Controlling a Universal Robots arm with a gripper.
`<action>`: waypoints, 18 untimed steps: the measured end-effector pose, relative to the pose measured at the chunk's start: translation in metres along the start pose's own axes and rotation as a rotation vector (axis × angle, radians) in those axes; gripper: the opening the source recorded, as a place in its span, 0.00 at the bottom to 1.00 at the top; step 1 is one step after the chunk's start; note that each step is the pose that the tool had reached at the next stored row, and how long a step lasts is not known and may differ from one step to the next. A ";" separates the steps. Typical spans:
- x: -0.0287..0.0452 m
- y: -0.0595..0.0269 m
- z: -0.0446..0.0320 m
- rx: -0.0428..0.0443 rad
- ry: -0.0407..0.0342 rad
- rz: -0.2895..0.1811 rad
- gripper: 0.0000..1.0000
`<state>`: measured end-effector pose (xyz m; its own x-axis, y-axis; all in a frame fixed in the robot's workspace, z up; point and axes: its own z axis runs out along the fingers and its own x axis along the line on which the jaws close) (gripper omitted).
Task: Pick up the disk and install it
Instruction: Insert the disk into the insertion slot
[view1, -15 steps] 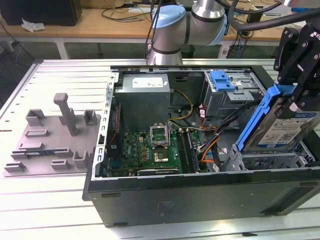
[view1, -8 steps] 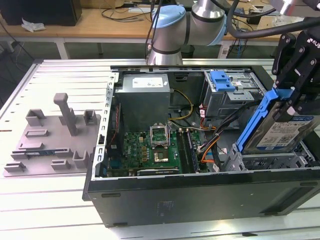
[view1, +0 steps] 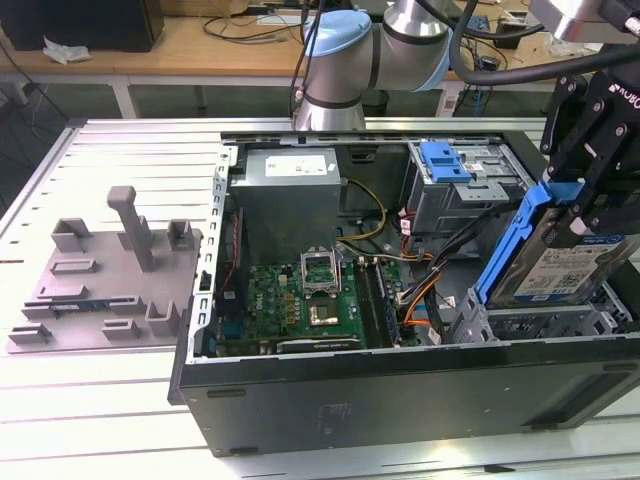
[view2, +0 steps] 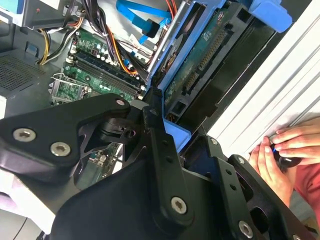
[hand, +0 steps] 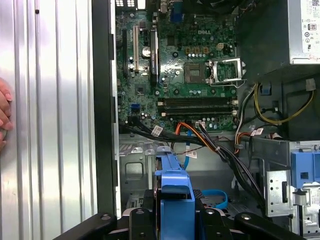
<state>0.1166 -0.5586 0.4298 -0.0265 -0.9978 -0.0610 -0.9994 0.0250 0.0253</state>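
Closest in the first wrist view: black gripper (hand: 175, 216), fingers pinching the blue caddy rim of the disk (hand: 175, 185). Underneath, slatted metal table (view1: 120, 150), carrying the open computer case (view1: 330, 400), motherboard (view1: 300, 300) bare inside. Disk held tilted over the bay at the exterior view's right end of the case, lower edge near the cage rails, open room toward the motherboard. Just outside the case wall, a person's hand (view2: 280, 150) on the slats.
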 end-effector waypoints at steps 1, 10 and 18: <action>0.0000 0.0000 0.0001 0.0000 -0.0001 0.000 0.37; -0.0014 0.0005 -0.0228 0.0003 -0.0005 0.004 0.37; -0.0019 0.0007 -0.0305 0.0003 -0.0005 0.004 0.37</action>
<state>0.1166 -0.5586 0.4604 -0.0308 -0.9976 -0.0615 -0.9993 0.0293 0.0252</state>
